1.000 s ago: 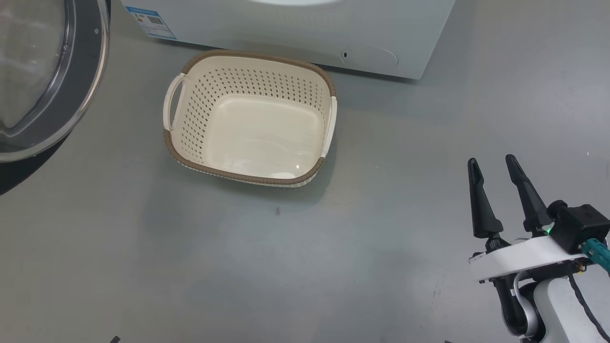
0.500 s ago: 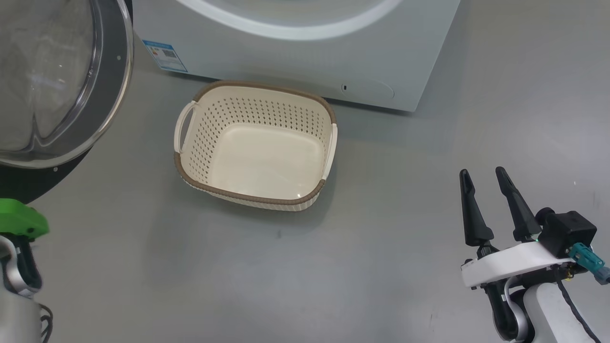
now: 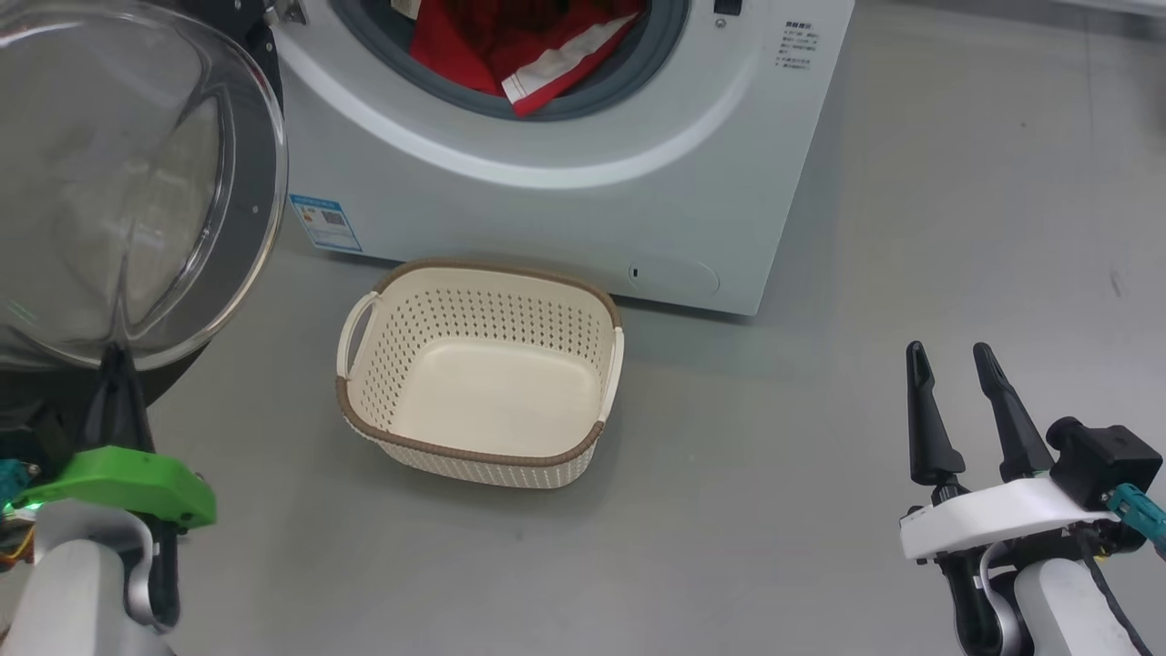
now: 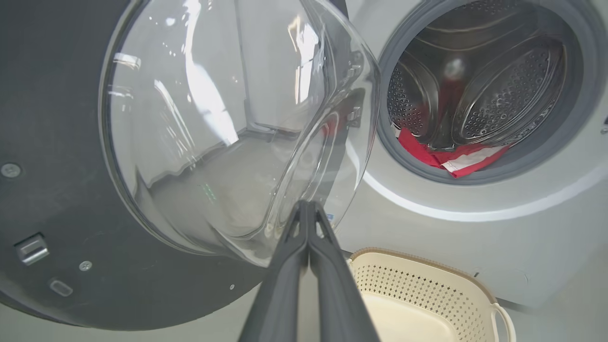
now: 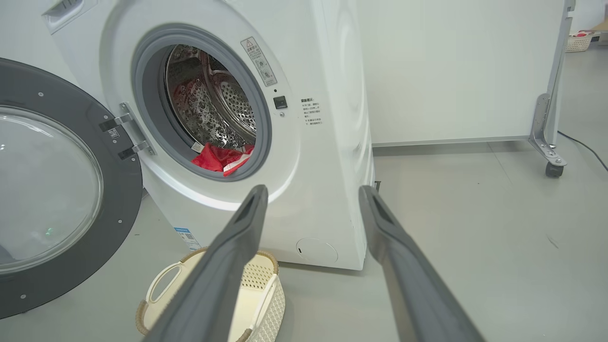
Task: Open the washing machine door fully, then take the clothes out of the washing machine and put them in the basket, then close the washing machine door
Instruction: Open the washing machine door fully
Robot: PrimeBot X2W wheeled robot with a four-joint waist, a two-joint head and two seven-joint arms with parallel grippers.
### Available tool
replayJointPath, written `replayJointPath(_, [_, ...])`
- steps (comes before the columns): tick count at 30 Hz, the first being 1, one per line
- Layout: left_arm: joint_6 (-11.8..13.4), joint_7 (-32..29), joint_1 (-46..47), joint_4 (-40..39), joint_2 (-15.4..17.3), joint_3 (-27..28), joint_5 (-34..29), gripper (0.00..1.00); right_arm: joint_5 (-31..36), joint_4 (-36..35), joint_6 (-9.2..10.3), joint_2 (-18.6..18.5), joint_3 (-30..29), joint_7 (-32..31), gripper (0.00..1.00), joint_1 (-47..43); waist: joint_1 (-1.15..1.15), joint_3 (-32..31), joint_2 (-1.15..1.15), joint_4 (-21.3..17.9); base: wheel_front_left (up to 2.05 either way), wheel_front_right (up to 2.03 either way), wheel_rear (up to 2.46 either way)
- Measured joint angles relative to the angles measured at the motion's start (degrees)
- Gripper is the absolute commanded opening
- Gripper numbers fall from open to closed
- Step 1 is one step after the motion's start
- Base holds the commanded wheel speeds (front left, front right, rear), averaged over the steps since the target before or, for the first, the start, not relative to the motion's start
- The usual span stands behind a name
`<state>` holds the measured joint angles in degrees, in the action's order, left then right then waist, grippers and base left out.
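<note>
- The washing machine (image 3: 565, 219) stands on the grey floor (image 3: 820, 273) in front of me. Its round opening is uncovered, and the steel drum (image 5: 223, 109) shows behind the grey seal (image 5: 263, 137).
- The door (image 3: 127, 191) is swung out on its hinges to my left of the machine. Its inner side, with the bulging glass bowl, faces me, and the dark rim runs around the bowl.
- The basket (image 3: 474, 310) sits on the floor just in front of the machine, below the opening and a little to my left of its middle.
- The clothes (image 3: 510, 41) lie in the bottom of the drum. A red fold with a white stripe hangs over the lower edge of the seal.
- My right claw (image 3: 947, 351) hangs at my lower right, well apart from the basket. Its two fingers are spread wide with nothing between them.
- My left claw (image 4: 307, 205) is closed, finger against finger, gripping nothing. Its tips are at the lower edge of the glass bowl; I cannot tell whether they touch it.
- A small blue sticker (image 3: 326, 221) sits low on the machine's front, beside the door's rim.
</note>
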<state>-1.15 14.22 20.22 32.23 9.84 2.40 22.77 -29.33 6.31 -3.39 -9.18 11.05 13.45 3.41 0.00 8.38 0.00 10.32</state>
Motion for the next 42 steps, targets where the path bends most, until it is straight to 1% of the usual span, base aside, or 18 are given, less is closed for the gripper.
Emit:
replayJointPath(9, [-1.7, 0.1, -5.1, -3.6, -2.3, -2.6, -0.9, 0.00, -0.4, 0.0, 0.53, 0.3, -1.1, 0.1, 1.00, -2.7, 0.00, -5.3, 0.00, -2.8, 0.00, 0.00, 0.00])
replayJointPath(12, [-1.7, 0.1, -6.8, -4.9, -3.2, -3.0, -1.1, 0.00, -0.5, -0.1, 0.53, 0.3, -1.2, 0.3, 1.00, -3.3, 0.00, -6.4, 0.00, -4.2, 0.00, 0.00, 0.00])
replayJointPath(21, [-2.3, 0.1, -11.3, -9.4, -5.3, -5.4, -1.9, 0.00, -0.5, -1.1, 0.57, 0.3, -1.8, 0.5, 1.00, -5.7, 0.00, -8.5, 0.00, -7.8, 0.00, 0.00, 0.00])
replayJointPath(28, [-3.0, 0.2, -13.5, -12.8, -5.8, -6.8, -2.9, 0.00, -0.5, -2.1, 0.58, 0.3, -2.3, 0.5, 1.00, -7.0, 0.00, -8.9, 0.00, -8.4, 0.00, 0.00, 0.00])
replayJointPath(29, [-3.2, 0.2, -13.8, -13.3, -5.9, -7.1, -2.9, 0.22, -0.5, -2.2, 0.58, 0.3, -2.2, 0.5, 1.00, -7.2, 0.00, -8.9, 0.00, -8.5, 0.00, 0.00, 0.00])
replayJointPath(30, [-3.2, 0.2, -14.1, -13.8, -5.9, -7.3, -2.9, 0.69, -0.5, -2.3, 0.58, 0.3, -2.3, 0.5, 1.00, -7.2, 0.00, -8.9, 0.00, -8.5, 0.00, 0.00, 0.00])
replayJointPath(31, [-3.2, 0.2, -14.3, -14.1, -6.0, -7.6, -2.9, 1.00, -0.5, -2.3, 0.58, 0.3, -2.3, 0.5, 1.00, -7.3, 0.00, -8.9, 0.00, -8.5, 0.00, 0.00, 0.00])
replayJointPath(42, [-3.5, 0.2, -16.7, -16.5, -6.4, -8.3, -3.1, 1.00, -0.2, -3.0, 0.58, 0.1, -2.2, 0.6, 1.00, -7.6, 0.00, -8.8, 0.00, -8.2, 0.00, 0.00, 0.00])
